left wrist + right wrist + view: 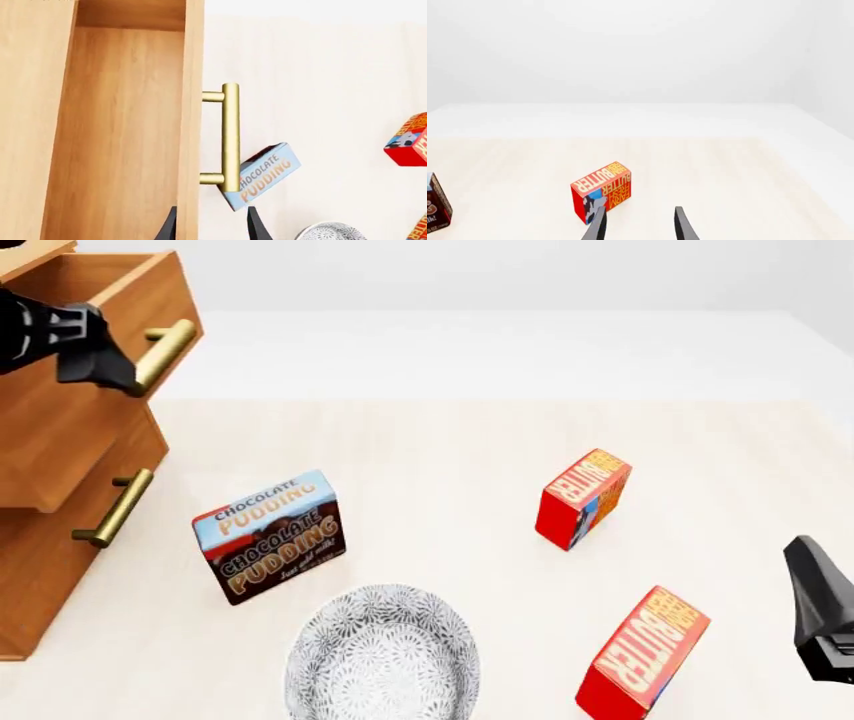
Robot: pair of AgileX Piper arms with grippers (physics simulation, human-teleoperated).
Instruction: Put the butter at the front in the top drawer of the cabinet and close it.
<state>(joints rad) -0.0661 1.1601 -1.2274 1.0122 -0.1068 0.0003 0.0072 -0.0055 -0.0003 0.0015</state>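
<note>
Red butter (pixel 646 653) stands at the table's near edge, right of the bowl (pixel 383 655), beside the right gripper (pixel 637 225), fingers apart and empty. Another carton (pixel 583 498) stands farther back. Drawer (pixel 83 350) is pulled out; left gripper (pixel 210 225) spread around its front panel.

Your left gripper (pixel 94 360) and right gripper (pixel 821 625) look matte black, with thin tapered fingers (pixel 597 227); screws seemingly indistinct.

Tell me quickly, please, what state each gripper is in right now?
Left gripper: open, holding nothing, by the top drawer.
Right gripper: open, empty, near a butter.
</note>
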